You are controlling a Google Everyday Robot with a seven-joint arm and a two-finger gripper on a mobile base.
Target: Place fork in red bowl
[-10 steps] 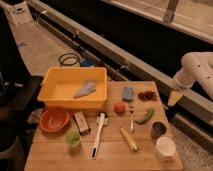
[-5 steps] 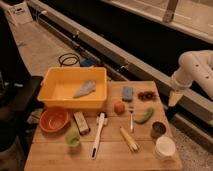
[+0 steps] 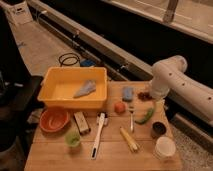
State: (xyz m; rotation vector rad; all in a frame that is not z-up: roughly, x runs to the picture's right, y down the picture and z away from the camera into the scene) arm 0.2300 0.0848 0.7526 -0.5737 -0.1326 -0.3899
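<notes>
Noted fork (image 3: 131, 120) flat on the wooden table (image 3: 50, 156), right of the yellow tub (image 3: 75, 71), untouched. Logged red bowl (image 3: 54, 119) just in front of the tub's left end. Saw gripper (image 3: 159, 105) farther right of the tub, over the table edge; could not tell its opening.

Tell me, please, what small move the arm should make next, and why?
Probably bring the gripper across and down over the fork. The fork lies loose on the table beside the green vegetable, the gripper hangs apart from it, and the red bowl holds nothing yet.
</notes>
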